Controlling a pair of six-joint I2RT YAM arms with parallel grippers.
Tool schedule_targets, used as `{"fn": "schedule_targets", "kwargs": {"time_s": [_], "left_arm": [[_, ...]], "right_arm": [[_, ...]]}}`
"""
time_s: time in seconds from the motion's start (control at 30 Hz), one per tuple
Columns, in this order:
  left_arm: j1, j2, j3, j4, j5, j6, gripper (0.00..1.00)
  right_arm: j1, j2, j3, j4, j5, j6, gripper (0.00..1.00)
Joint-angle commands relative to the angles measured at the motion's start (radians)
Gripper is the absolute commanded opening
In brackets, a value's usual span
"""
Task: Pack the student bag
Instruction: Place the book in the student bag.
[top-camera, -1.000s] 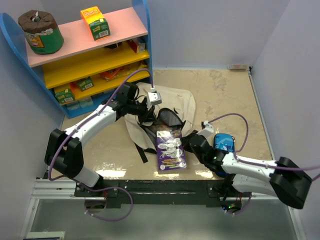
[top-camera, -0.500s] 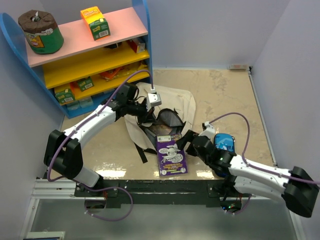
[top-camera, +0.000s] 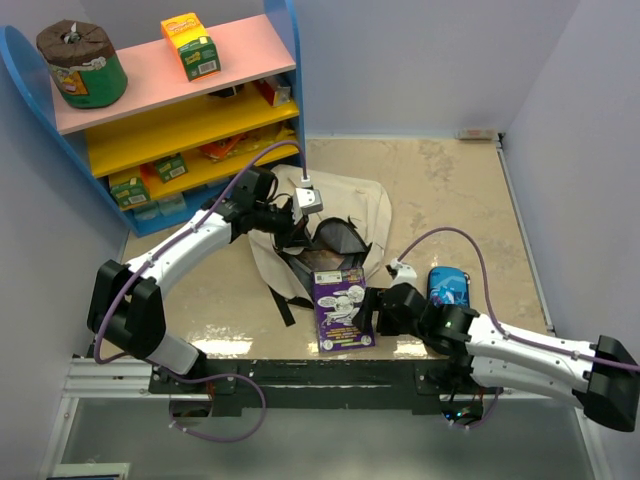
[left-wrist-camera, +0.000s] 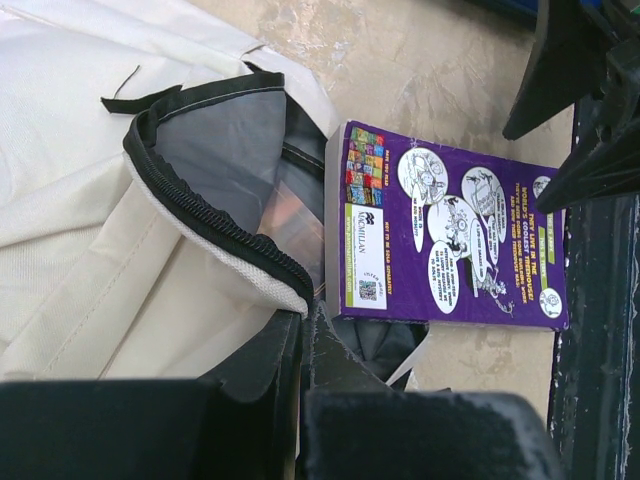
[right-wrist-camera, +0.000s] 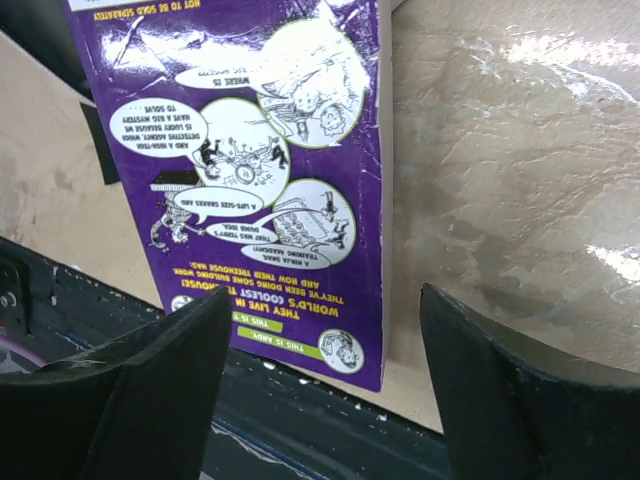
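While left fingers (left-wrist-camera: 420, 440) clamp the bag (left-wrist-camera: 80, 200) rim, right fingers (right-wrist-camera: 130, 380) gape wide, empty, at the near end of the book (right-wrist-camera: 260, 160); only the top view shows the shelf (top-camera: 140, 88).

student bag (top-camera: 372, 205) matt cloth; book (top-camera: 342, 308) glossy paper

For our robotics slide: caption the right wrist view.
Open right gripper at the end of a purple paperback on the beige table.
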Motion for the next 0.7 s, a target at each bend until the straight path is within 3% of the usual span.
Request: {"fn": "schedule_targets", "kwargs": {"time_s": [0.0,0.17,0.4,0.43,0.53,0.57,0.6,0.67], "left_arm": [[-0.009,-0.019,0.030,0.006,0.037,0.008,0.00],[-0.009,-0.019,0.037,0.006,0.036,0.009,0.00],[-0.010,-0.022,0.038,0.000,0.033,0.014,0.00],[-0.009,-0.027,0.037,0.000,0.031,0.015,0.00],[-0.009,-0.045,0.023,0.005,0.028,0.020,0.00],[-0.009,-0.050,0.015,0.005,0.028,0.026,0.00],[-0.009,-0.055,0.012,0.003,0.034,0.032,0.00],[-0.009,-0.062,0.008,-0.010,0.040,0.049,0.00]], "right_arm": [[0.027,0.052,0.085,-0.081,0.003,-0.029,0.77],[0.041,0.150,0.048,0.024,-0.055,-0.001,0.83],[0.040,0.340,0.041,0.187,-0.089,0.005,0.75],[0.040,0.348,0.039,0.207,-0.095,0.022,0.71],[0.018,0.351,0.044,0.284,-0.086,0.059,0.38],[0.008,0.345,0.038,0.319,-0.090,0.080,0.13],[0.002,0.339,0.036,0.330,-0.083,0.092,0.00],[-0.017,0.322,0.048,0.362,-0.078,0.106,0.00]]}}
